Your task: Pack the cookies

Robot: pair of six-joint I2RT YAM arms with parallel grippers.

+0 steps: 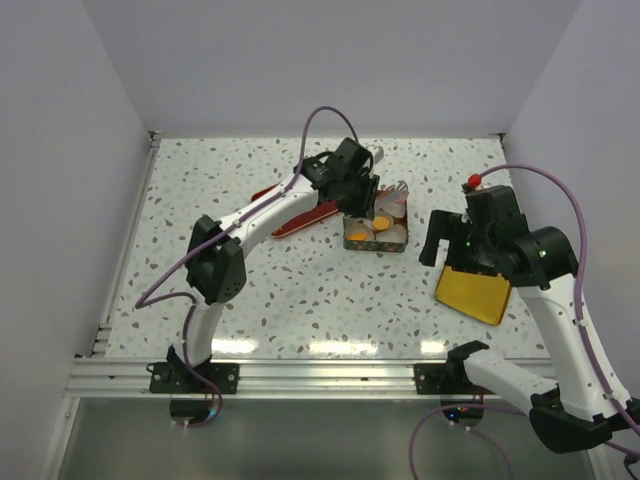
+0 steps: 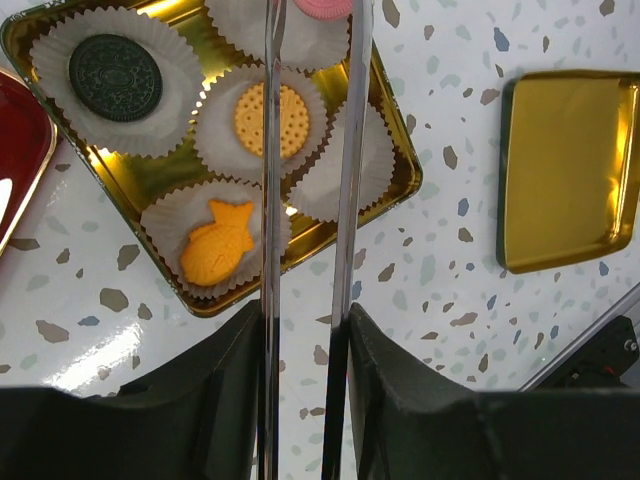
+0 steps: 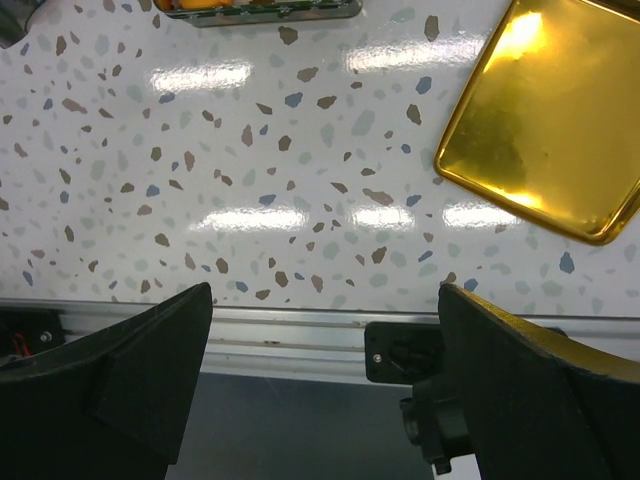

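Left gripper [image 2: 305, 318] is narrowed down on a pair of metal tongs [image 2: 350, 200], and I see both blades running straight out from between the fingers over the gold tin [image 2: 140, 180]. The cookies [image 2: 292, 120] are in that tin, each in a white paper cup [image 2: 60, 50]: a dark round cookie [image 2: 115, 77], a round orange one beside it, a fish-shaped orange cookie [image 2: 220, 250] near the tin's corner. A pink cookie [image 2: 325, 6] sits at the top edge between the blades, but I can't tell whether the tips touch it. The red tray [image 2: 20, 150] is just beside the tin. On my other side, the right gripper [image 3: 325, 295] is spread wide with nothing in it, hanging over the speckled table [image 3: 250, 150] near its front rail, with the gold lid [image 3: 540, 110] lying close by.
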